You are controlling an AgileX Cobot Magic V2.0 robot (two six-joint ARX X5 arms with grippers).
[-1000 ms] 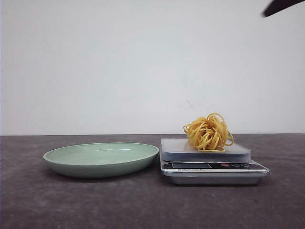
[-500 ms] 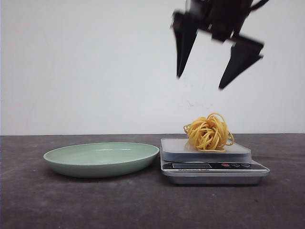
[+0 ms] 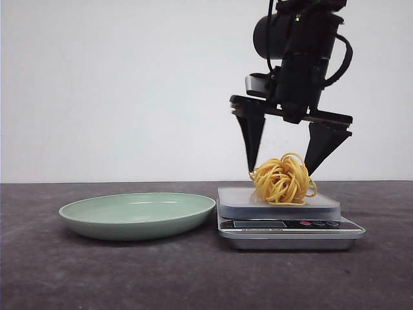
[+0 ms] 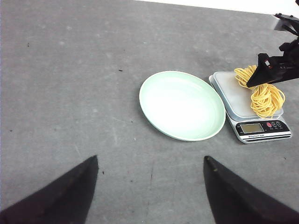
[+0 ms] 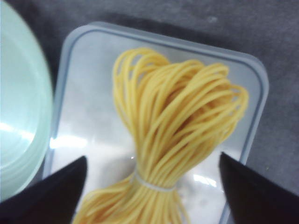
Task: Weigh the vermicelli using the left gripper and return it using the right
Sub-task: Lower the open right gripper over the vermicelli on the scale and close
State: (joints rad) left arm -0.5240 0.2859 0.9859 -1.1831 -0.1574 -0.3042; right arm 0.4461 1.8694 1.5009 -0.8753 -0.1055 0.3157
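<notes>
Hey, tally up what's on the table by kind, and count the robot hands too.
Plate: 1
Scale: 1
Vermicelli: 1
Robot hands: 2, the right hand and the left hand
Total: 5

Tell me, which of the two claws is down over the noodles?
The right gripper: its open fingers straddle the vermicelli on the scale. The left gripper hangs apart, over bare table.

My front camera looked level across the table (image 3: 193,278). My left wrist camera looked down from far off; my right sat close over the scale (image 5: 84,116). All shared the scale.
</notes>
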